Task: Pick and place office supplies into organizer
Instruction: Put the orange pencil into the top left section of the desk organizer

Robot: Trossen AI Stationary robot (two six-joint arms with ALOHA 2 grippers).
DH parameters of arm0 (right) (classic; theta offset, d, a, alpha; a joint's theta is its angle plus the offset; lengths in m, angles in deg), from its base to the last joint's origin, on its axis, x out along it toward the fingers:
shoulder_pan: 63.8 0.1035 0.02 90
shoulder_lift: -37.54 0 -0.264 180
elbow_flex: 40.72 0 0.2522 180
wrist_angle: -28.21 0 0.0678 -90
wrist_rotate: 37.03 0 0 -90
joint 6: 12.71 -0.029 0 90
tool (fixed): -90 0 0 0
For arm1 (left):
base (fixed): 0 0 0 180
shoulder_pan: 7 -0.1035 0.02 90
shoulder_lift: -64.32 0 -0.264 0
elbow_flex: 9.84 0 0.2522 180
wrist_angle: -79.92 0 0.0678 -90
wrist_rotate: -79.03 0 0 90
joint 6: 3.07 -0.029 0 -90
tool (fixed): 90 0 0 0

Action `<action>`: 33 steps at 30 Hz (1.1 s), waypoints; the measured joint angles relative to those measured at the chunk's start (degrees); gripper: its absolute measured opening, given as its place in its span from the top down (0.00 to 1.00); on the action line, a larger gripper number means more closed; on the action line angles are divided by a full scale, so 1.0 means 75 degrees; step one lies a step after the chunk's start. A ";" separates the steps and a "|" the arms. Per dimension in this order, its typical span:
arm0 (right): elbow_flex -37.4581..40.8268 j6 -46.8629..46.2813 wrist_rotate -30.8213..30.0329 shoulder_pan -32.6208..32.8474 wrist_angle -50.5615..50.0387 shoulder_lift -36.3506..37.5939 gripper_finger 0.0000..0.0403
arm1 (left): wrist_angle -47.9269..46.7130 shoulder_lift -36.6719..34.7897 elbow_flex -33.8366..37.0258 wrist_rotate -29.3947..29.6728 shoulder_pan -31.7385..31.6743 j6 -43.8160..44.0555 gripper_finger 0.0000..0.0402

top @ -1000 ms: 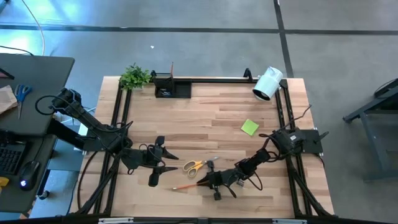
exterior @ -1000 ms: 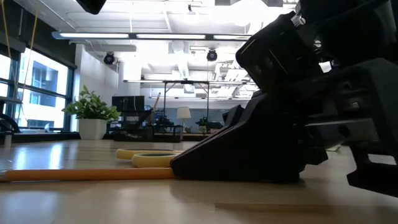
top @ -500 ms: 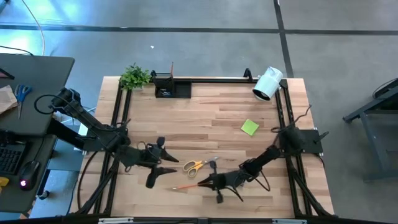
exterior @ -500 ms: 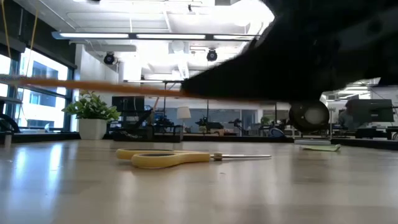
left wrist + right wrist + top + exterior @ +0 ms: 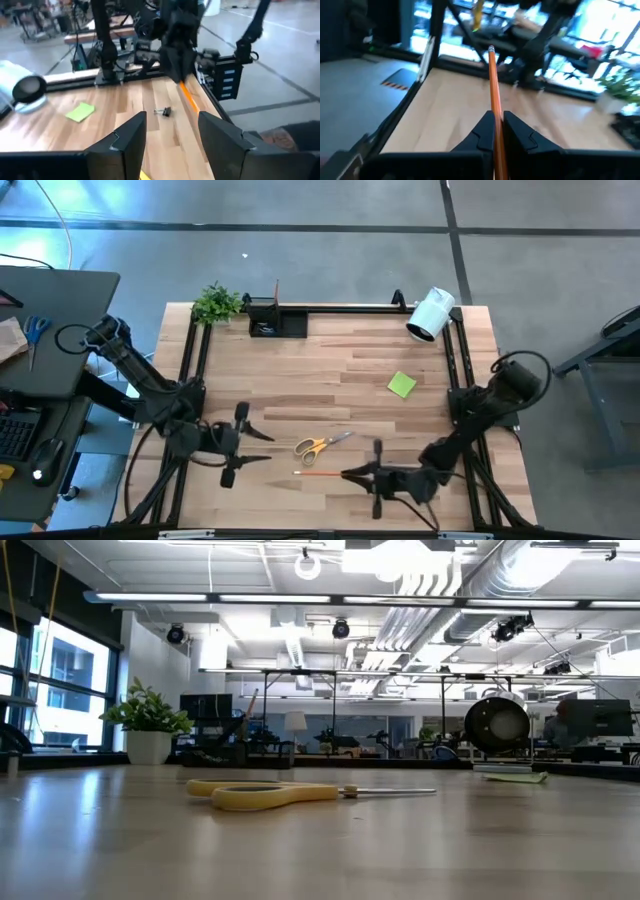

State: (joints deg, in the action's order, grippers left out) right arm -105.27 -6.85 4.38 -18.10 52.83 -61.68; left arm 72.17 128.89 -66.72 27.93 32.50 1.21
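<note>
right tool point(image 5: 352, 474) pinches orange pencil point(image 5: 318, 474) at desk point(image 5: 330, 380) 6 o'clock | we judge it light, stiff, slippery; grip mid-shaft | left tool point(image 5: 250, 448) part open, 8 o'clock | organizer point(image 5: 272, 320) 11 o'clock

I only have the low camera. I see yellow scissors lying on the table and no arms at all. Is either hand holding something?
Observer: Yes. The right hand is shut on an orange pencil, near the table's front edge.
Operator: And the left hand?
Observer: The left hand is open and empty, to the left of the scissors.
Operator: Where's the organizer from above?
Observer: The organizer sits at the table's far edge, toward the left, beside the plant.
</note>
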 joint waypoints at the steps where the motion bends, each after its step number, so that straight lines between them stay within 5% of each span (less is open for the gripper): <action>1: 0.0000 0.0102 -0.0287 0.0103 0.0046 0.0092 0.99 | 0.0019 0.0061 0.0000 -0.0030 -0.0020 -0.0096 0.58; 5: 0.0000 0.0748 -0.1050 0.0397 0.0842 0.0205 0.98 | 0.0359 0.0428 0.0088 -0.0073 -0.0264 -0.0140 0.58; 9: -0.0003 0.1442 -0.0910 0.0526 0.1667 0.0201 0.99 | 0.1019 0.0788 0.0131 -0.0297 -0.0740 -0.0117 0.58; 16: -0.0003 0.2199 -0.0773 0.0582 0.2524 0.0198 0.98 | 0.3690 0.1866 0.0128 -0.2066 -0.1324 -0.0766 0.58; 27: -0.0006 0.2624 -0.0174 0.0506 0.3251 0.0198 0.98 | 0.8033 0.3774 0.0049 -0.2843 -0.1316 -0.1754 0.58; 33: -0.0006 0.2609 0.0074 0.0405 0.3251 0.0198 0.98 | 0.9237 0.4810 -0.0582 -0.2900 -0.1316 -0.1955 0.58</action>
State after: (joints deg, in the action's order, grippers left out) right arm -105.31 12.72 4.93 -15.07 77.22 -60.19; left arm 141.45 164.97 -71.08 6.18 22.63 -13.46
